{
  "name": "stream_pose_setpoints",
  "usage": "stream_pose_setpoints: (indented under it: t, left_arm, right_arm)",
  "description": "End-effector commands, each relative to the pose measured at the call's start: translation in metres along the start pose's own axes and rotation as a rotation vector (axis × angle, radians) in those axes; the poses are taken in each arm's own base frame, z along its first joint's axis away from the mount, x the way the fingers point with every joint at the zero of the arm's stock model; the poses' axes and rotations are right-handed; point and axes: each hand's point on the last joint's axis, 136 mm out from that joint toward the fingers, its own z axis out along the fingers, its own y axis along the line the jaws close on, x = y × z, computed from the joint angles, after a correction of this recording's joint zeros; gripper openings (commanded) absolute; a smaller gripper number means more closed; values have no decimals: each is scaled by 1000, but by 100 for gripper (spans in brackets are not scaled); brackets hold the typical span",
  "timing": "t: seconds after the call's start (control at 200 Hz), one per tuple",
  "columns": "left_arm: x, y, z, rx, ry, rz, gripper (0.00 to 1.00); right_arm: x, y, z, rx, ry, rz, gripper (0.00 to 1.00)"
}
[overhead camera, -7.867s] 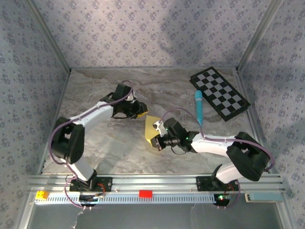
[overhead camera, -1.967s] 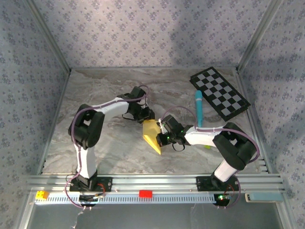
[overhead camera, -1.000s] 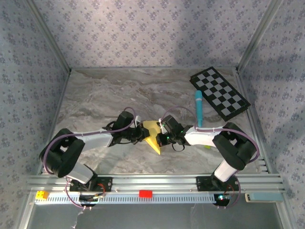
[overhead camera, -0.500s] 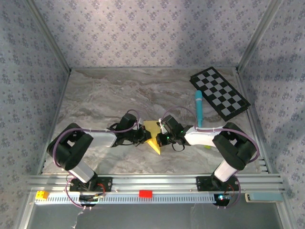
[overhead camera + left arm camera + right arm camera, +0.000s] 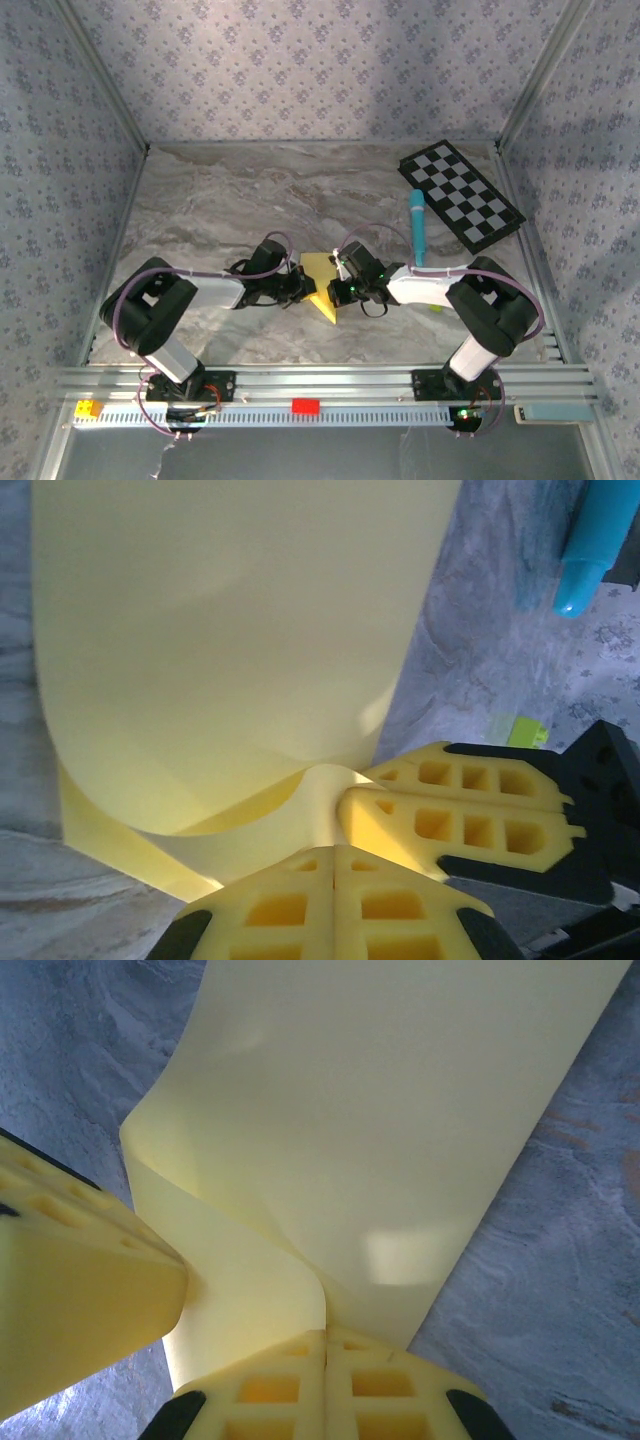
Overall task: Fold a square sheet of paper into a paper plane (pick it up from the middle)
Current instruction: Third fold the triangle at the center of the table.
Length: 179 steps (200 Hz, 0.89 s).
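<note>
One curled yellow paper sheet (image 5: 318, 283) and two hands: the right hand (image 5: 338, 290) pinches its edge, the left hand (image 5: 300, 287) pinches it too (the overhead view adds one black-and-white checkered board (image 5: 461, 194)).

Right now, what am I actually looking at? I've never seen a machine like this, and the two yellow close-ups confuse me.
This is a robot with a left arm and a right arm, bolted at the near edge of a marbled table. The wide picture comes from a camera above and behind them. The two close-ups come from cameras on the wrists, each looking past its own yellow fingers. The left arm's fingers and the right arm's fingers are both closed. Between the arms they pinch one sheet of yellow paper, which is bent and partly folded. Farther back lie a checkered board and a blue marker, neither of them held.
</note>
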Motion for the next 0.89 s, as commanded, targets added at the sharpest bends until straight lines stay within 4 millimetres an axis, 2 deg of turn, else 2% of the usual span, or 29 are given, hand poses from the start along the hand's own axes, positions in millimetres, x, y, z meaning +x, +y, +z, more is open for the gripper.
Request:
stream_pose_setpoints:
  t: [0.0, 0.685, 0.8, 0.89]
  left_arm:
    - [3, 13, 2, -42, -3, 13, 0]
    - [8, 48, 9, -152, 15, -27, 0]
    - [10, 53, 8, -166, 14, -35, 0]
    - [10, 53, 8, -167, 14, -36, 0]
  right_arm:
    - [16, -12, 5, 53, 46, 21, 0]
    - [13, -8, 4, 40, 41, 21, 1]
    - [7, -4, -2, 33, 28, 29, 6]
    - [-3, -1, -13, 21, -6, 50, 15]
